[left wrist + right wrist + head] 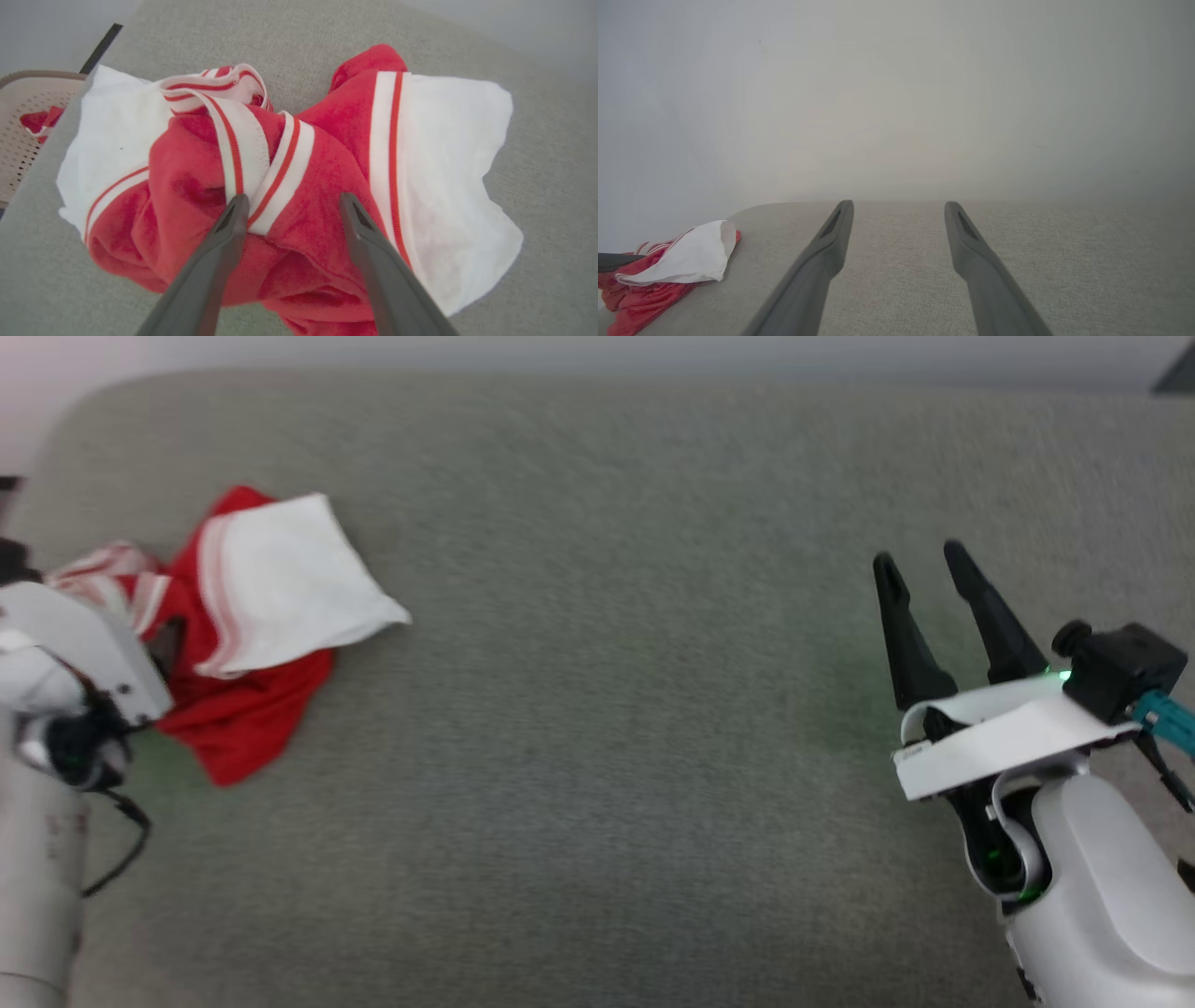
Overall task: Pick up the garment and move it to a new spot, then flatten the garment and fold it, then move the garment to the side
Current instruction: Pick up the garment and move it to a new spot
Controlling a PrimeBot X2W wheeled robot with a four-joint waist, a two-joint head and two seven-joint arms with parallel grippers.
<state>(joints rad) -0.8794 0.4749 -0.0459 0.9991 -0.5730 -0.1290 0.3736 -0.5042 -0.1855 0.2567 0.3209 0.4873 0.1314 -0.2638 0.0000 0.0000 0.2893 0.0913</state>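
As far as the pictures show, the task stands at its very beginning. The garment [252,616], a red jersey with white sleeves and red-and-white striped trim, lies crumpled in a heap at the left edge of the head view, one white sleeve flopped over the red body. It is not lifted, not flattened and not folded.

The left hand [292,205] hovers over the heap with its fingers spread wide. In the left wrist view the tips straddle a twisted band of striped trim at the centre of the frame, and whether they touch the cloth cannot be told. The right hand [918,556] sits at the lower right of the head view, also spread wide and holding nothing, well apart from the garment. The pick-up, the move to a new spot, the flattening, the folding and the final shift aside all appear to remain.

The table [607,756] is covered in plain grey-green fabric with rounded corners. A pale blank wall [896,93] rises behind it. At the left edge of the left wrist view, beside the table, a beige perforated basket [23,121] holds another red-and-white piece [39,122].
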